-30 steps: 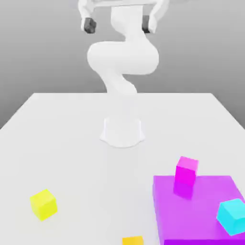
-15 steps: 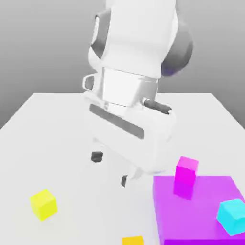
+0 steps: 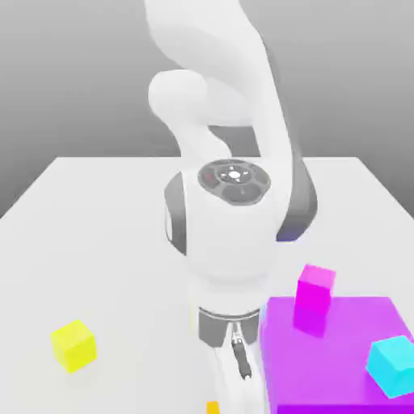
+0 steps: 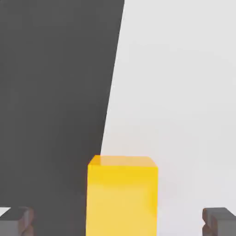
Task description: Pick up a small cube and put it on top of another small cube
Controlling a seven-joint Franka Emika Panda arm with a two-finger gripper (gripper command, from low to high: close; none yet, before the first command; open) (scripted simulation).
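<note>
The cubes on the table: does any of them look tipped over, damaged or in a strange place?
Nothing stands out. The yellow cube sits flat on the table; the magenta cube and cyan cube rest on the purple block. The orange cube stands squarely between the open jaws, untouched.

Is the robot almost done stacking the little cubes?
Not yet. No small cube sits on another: the yellow cube rests alone on the table, while the pink cube and cyan cube sit on the purple block. The open tool straddles the orange cube. Gripping, lifting and stacking remain.
</note>
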